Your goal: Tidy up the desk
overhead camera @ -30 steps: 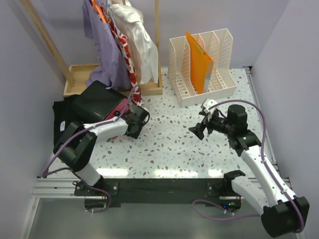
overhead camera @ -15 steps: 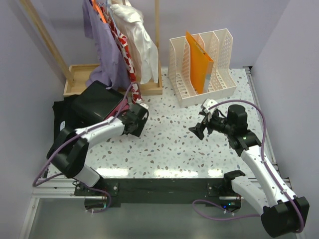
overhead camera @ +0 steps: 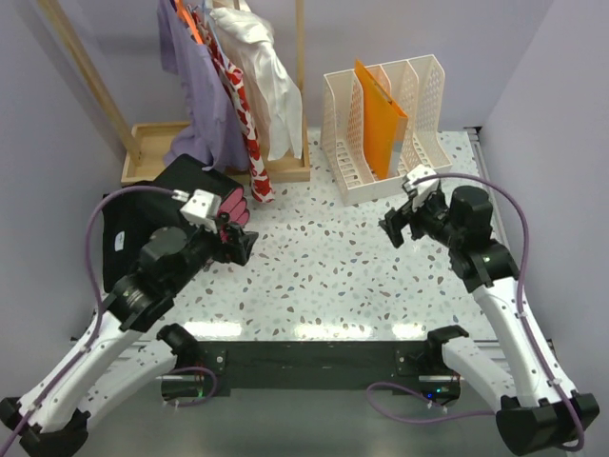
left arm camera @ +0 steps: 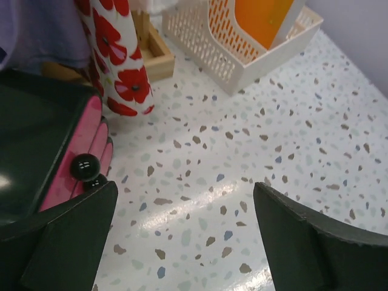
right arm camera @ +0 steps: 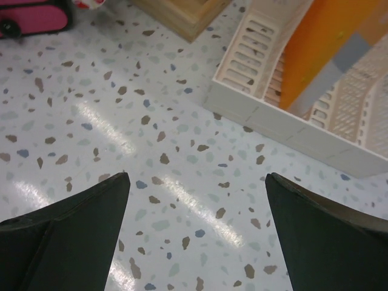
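The left hand stood open over the left part of the speckled white surface, its two fingers spread wide with only bare terrazzo showing between them; the surface lay directly below it, and the hand appeared raised off it. A black case with a pink edge lay just beside the hand's left finger, at the surface's left margin; a small black knob showed against the pink. A red poppy-print cloth hung down just behind the case. The right hand was likewise open and held nothing, poised above the right part of the surface; the surface filled the gap between its fingers. Just ahead of it stood a cream file rack resting on the surface, with an orange folder upright in one slot; a light wooden tray sat at the far left corner.
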### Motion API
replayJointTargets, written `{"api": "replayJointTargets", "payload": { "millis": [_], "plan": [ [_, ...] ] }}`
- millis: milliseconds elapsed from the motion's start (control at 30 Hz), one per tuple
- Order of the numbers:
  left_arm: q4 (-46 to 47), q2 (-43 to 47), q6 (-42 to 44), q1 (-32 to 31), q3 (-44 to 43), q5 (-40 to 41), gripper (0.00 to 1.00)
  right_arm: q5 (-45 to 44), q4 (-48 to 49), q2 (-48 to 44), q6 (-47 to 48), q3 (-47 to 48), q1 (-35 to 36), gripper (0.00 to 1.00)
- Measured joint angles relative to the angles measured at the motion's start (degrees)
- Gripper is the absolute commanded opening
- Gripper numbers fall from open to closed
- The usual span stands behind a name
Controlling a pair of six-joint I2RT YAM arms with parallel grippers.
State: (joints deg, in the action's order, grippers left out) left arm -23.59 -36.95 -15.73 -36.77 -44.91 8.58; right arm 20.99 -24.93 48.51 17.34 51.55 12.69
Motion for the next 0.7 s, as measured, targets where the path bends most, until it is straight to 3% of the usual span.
{"api": "replayJointTargets", "payload": {
  "millis": [133,367,700],
  "plan": [
    [-0.46,5.6,-1.07,0.0,-2.27,2.25,1.0,-8.39,-3.32,-2.34,-4.2,7.04,-0.02,0.99],
    [-3.56,6.45,-1.44,0.0,-5.05,3.87,1.0,-22.23,-8.72,-7.43,-11.91,12.83,-0.02,0.99],
    [-7.28,7.82,-1.25,0.0,-6.75,4.24,1.0,-29.49,-11.65,-7.26,-17.88,14.23,-0.02,0.99]
  ]
}}
